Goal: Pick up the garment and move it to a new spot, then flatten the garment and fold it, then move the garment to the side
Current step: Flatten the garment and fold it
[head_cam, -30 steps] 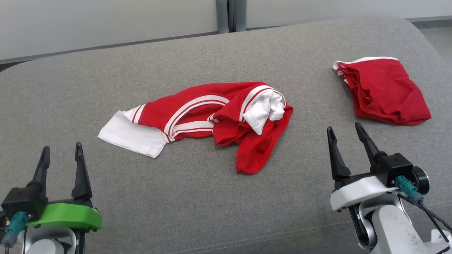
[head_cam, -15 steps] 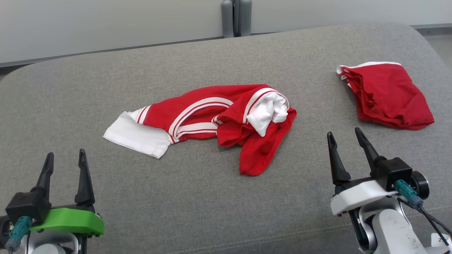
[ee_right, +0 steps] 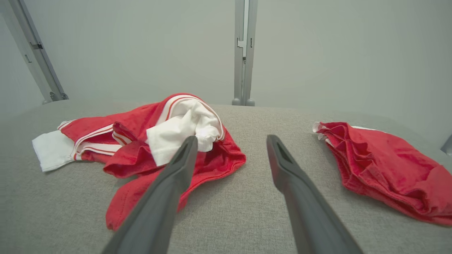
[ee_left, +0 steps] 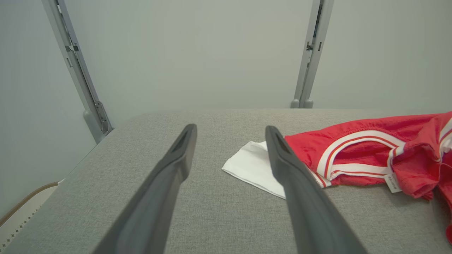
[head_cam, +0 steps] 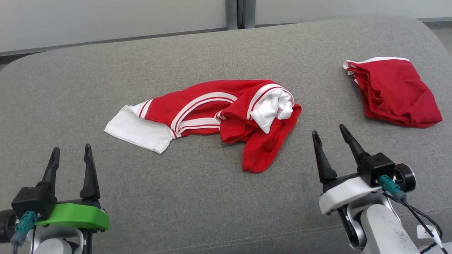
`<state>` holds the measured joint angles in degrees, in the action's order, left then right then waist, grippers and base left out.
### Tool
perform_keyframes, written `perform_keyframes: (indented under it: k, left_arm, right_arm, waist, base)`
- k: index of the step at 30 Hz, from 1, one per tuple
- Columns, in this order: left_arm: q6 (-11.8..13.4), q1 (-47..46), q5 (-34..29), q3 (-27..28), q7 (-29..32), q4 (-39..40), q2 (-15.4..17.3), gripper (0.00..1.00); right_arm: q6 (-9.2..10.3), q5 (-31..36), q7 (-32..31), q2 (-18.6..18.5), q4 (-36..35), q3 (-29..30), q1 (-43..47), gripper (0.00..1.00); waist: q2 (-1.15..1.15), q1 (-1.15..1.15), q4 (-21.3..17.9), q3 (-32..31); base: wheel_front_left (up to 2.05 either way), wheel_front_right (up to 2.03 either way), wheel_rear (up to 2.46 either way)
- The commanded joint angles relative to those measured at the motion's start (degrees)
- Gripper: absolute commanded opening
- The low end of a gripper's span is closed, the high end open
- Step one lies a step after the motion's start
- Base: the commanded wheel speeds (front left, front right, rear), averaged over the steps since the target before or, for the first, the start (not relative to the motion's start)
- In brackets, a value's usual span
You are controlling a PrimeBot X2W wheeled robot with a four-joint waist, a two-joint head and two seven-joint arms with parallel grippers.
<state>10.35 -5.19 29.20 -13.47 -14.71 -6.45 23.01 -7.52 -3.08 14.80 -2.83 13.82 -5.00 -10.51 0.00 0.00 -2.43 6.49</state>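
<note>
I count two garments on the grey surface (head_cam: pixel 197 197): the crumpled red-and-white garment (head_cam: pixel 226 113) at frame centre and a second red garment (head_cam: pixel 393 91) at upper right. My two tools, left tool (head_cam: pixel 71 149) lower left and right tool (head_cam: pixel 328 130) lower right, both stand open and clear of the cloth.

Red garment (head_cam: pixel 212 113) with white stripes and white sleeve, plain red garment (head_cam: pixel 393 91), grey cushion (head_cam: pixel 197 197)

Test lab: bare partition walls (ee_left: pixel 197 53)
</note>
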Motion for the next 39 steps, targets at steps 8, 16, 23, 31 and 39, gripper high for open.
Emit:
perform_keyframes:
  k: [8, 16, 23, 31, 39]
  left_arm:
    - [-2.00, -4.93, -0.65, -1.76, -0.28, -1.72, -1.31, 1.00]
    - [-4.92, -10.42, -1.76, -3.72, -0.51, -4.87, -4.86, 1.00]
    - [-7.41, -13.26, -3.71, -2.60, -0.46, -6.33, -8.13, 1.00]
    - [-9.45, -13.13, -6.44, 0.17, -0.47, -7.17, -10.43, 1.00]
    - [-10.81, -12.55, -8.35, 2.47, -0.48, -7.57, -10.96, 1.00]
  right_arm:
    - [0.07, 0.26, -2.92, -3.50, 5.21, -10.35, -7.73, 1.00]
    - [0.07, 2.19, -4.47, -7.57, 11.51, -17.52, -16.93, 1.00]
    - [0.07, 6.24, -7.83, -10.11, 16.66, -20.41, -22.75, 1.00]
    - [0.07, 5.07, -7.27, -9.87, 14.66, -18.11, -22.12, 0.00]
    - [0.07, 0.49, -4.15, -9.77, 4.87, -12.23, -15.81, 0.00]
  waist:
    - [0.00, 0.00, 3.09, 4.37]
    - [0.00, 0.00, 7.45, 8.45]
    - [0.00, 0.00, 9.81, 10.50]
    - [0.00, 0.00, 8.96, 11.29]
    - [0.00, 0.00, 6.44, 11.01]
  base:
    - [0.00, 0.00, 0.00]
    - [0.00, 0.00, 0.00]
    - [0.00, 0.00, 0.00]
    - [0.00, 0.00, 0.00]
    - [0.00, 0.00, 0.00]
